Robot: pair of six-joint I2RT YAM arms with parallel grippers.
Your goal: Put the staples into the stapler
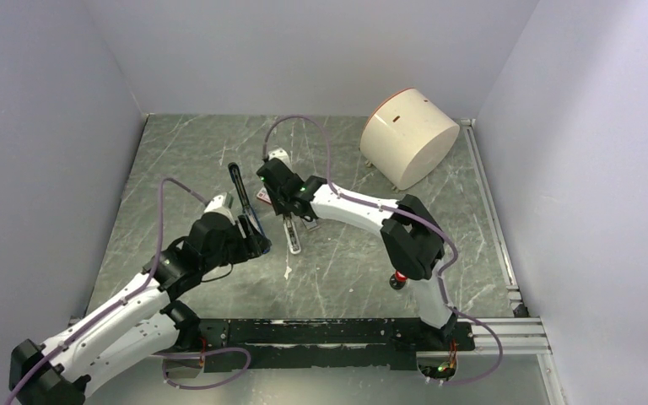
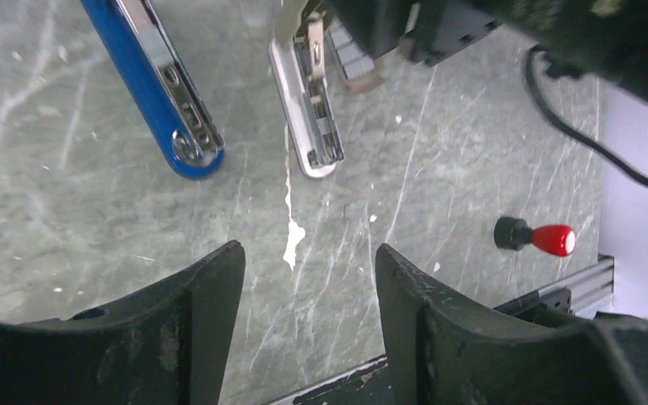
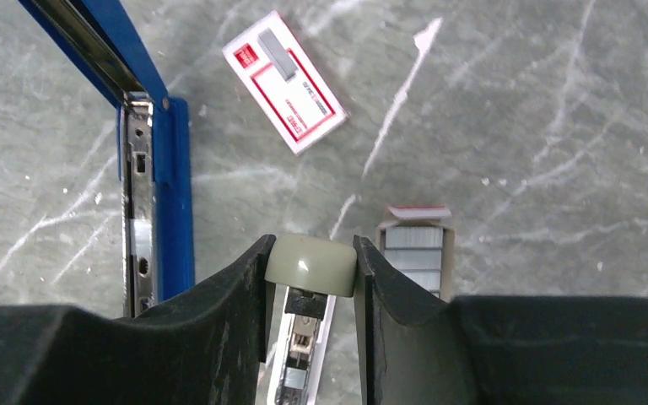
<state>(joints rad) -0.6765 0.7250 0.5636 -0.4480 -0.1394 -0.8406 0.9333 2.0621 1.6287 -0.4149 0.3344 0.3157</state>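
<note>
The left wrist view shows the left gripper (image 2: 308, 278) with its two dark fingers spread apart over bare marble table (image 2: 472, 169) and nothing between them. Beyond them lies the blue stapler (image 2: 156, 93), its long axis slanting from upper left to lower right with the rounded end nearest the fingers and the far part cut off by the frame. Just beside it is an opened white stapler (image 2: 308, 118), and a small red-capped knob (image 2: 536, 236) sits well apart to the right. Only the right wrist view shows the right gripper (image 3: 312, 253) clamped on the white stapler's beige rounded end, with the rest mostly hidden under the fingers. In this view the blue stapler's base runs straight up the left side, silver channel exposed, while its opened arm angles off to the upper left and out of frame. The red-and-white staples box (image 3: 284, 82) lies tilted beyond, a grey strip on top, and an open tray of grey staples (image 3: 415, 249) lies just right of the fingers. From the top external view the blue stapler lies mid-table between the two grippers, roughly near to far, its black arm raised. A cream drum (image 1: 409, 139) stands far right, and the staples are too small to make out.
</note>
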